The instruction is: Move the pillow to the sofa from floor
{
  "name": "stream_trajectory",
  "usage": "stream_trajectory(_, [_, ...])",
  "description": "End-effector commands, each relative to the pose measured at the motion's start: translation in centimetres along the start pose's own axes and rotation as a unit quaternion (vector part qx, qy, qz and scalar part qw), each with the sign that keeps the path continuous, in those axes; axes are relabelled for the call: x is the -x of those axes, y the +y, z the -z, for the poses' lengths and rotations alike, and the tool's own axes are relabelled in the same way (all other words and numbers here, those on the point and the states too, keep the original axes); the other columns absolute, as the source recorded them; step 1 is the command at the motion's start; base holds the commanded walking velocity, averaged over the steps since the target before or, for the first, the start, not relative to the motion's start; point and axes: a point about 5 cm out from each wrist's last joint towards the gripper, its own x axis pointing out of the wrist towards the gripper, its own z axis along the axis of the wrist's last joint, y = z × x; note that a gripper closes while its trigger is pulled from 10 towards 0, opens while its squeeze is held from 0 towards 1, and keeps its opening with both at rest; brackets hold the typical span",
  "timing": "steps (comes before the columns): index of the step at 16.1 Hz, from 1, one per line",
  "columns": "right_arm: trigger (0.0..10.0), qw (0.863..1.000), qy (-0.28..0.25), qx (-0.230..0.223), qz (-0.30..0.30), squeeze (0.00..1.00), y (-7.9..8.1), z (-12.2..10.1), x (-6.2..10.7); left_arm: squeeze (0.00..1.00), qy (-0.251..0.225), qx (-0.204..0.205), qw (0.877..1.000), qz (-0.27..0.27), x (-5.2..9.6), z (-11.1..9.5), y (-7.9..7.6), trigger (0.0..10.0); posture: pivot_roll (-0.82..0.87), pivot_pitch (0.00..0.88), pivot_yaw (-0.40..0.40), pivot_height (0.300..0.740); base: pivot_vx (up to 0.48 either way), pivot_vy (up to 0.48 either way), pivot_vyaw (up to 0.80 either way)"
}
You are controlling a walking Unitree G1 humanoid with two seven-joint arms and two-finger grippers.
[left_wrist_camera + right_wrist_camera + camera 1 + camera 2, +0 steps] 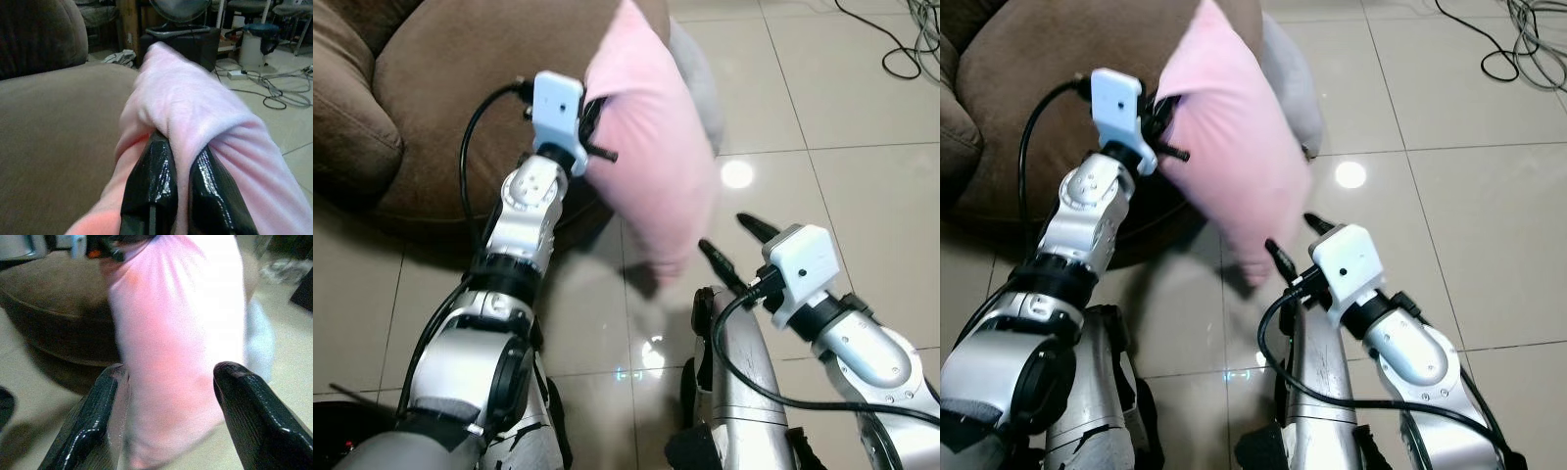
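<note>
A pink pillow point(651, 137) hangs in the air at the front edge of the brown sofa point(440, 88), its lower corner dangling over the tiled floor. My left gripper point(592, 122) is shut on the pillow's upper left edge; in the left wrist view its fingers point(151, 186) pinch a fold of the pink fabric point(195, 117). My right gripper point(729, 245) is open just to the right of the pillow's lower corner, apart from it. In the right wrist view the pillow point(176, 342) hangs just beyond the spread fingertips point(239, 396).
A pale grey cushion point(700, 78) lies on the floor behind the pink pillow. Black cables point(901, 39) trail over the tiles at the far right. In the left wrist view, furniture and a fan stand point(181, 29) beyond the sofa seat point(58, 127).
</note>
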Motion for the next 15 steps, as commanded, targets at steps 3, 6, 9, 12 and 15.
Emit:
stream_trajectory(3, [10.0,0.999,-0.024,0.031,0.019,0.00,-0.7,-0.4,-0.1,0.00,-0.008,-0.012,1.000,-0.011,1.0,0.3,0.5,0.0,-0.14,0.245,-0.004,0.485,0.000,0.000,0.00])
stream_trajectory(6, [10.0,0.998,-0.045,0.041,0.017,0.00,-1.0,-0.7,-0.5,0.00,-0.018,-0.014,1.000,-0.017,1.1,0.0,0.5,0.0,-0.13,0.234,-0.014,0.485,0.000,0.000,0.00])
stream_trajectory(9, [10.0,0.998,-0.047,0.037,0.021,0.00,-1.0,-0.5,-0.9,0.00,-0.069,-0.024,0.997,-0.017,0.2,-3.1,0.8,0.0,-0.12,0.224,-0.014,0.485,0.000,0.000,0.00])
stream_trajectory(12, [10.0,0.999,-0.037,0.031,0.022,0.00,-0.8,0.0,-1.1,0.00,-0.088,-0.029,0.996,-0.011,-0.1,-4.3,0.7,0.0,-0.12,0.217,-0.012,0.485,0.283,0.000,0.00])
stream_trajectory(15, [10.0,0.999,-0.038,0.024,0.021,0.00,-0.6,0.2,-1.3,0.00,-0.079,-0.036,0.996,-0.008,-0.1,-4.0,0.5,0.0,-0.12,0.211,-0.014,0.510,0.133,0.000,0.00])
